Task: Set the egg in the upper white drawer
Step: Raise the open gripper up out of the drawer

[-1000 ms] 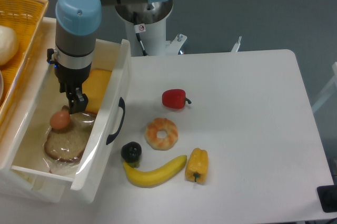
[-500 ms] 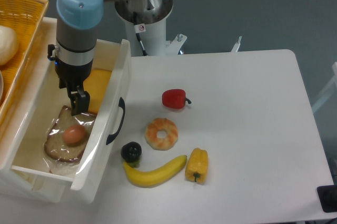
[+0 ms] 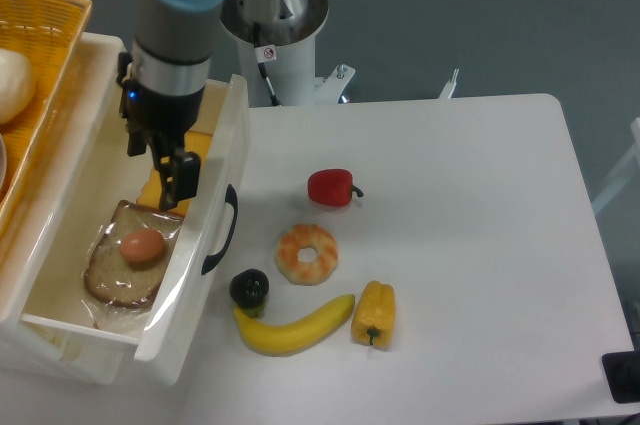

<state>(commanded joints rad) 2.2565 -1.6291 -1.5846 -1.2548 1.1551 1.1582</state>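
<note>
The egg [image 3: 143, 245], smooth, oval and pinkish-tan, lies inside the upper white drawer [image 3: 214, 235], a glossy plastic box with a curved black handle, resting on a slice of brown bread [image 3: 115, 275] wrapped in clear film. A flat orange slab [image 3: 170, 173] (partly hidden) lies further back. The gripper [image 3: 175, 180] hangs above, apart from the egg, its jaws released and holding nothing. A woven yellow basket [image 3: 40, 65] sits on top of the drawer unit.
</note>
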